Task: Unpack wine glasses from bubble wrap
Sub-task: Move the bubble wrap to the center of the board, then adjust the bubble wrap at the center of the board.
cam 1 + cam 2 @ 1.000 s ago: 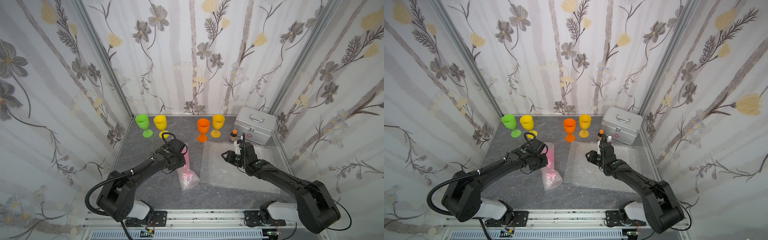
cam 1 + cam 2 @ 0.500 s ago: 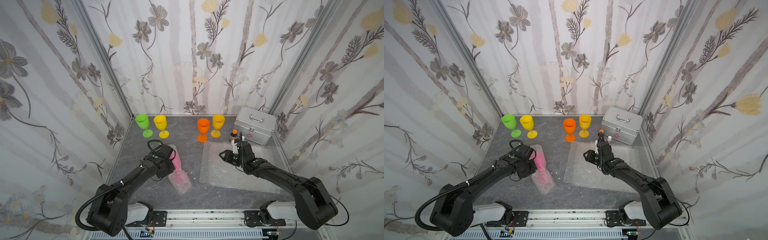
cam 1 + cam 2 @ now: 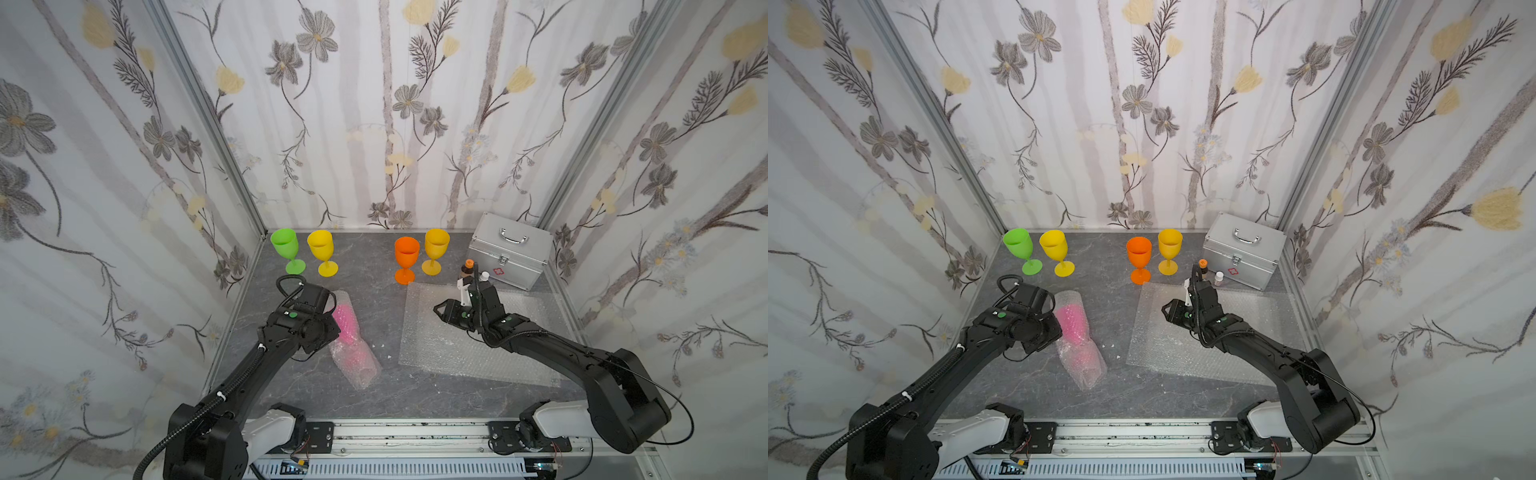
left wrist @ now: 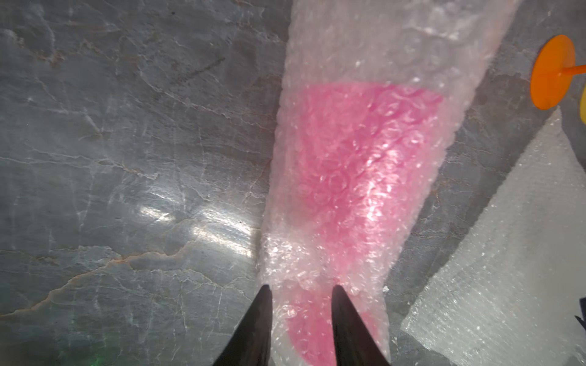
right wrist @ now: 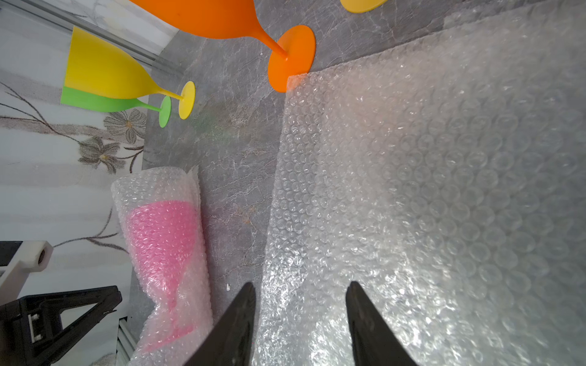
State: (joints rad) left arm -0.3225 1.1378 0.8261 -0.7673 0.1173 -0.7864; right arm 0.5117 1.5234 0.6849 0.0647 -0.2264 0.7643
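Hot pink goblet [image 4: 364, 152] | lies on table [image 4: 126, 158] inside bubble wrap roll [image 4: 380, 41] | left gripper [image 4: 301, 286] half-parted astride its stem end, we cannot tell any grip | right gripper [image 5: 300, 285] parted, empty, straddling flat bubble wrap sheet [image 5: 428, 190] edge

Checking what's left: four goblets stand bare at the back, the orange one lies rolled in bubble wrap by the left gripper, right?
No: the rolled-up one is the pink goblet in bubble wrap, as the left wrist view shows; the orange goblet stands bare at the back.
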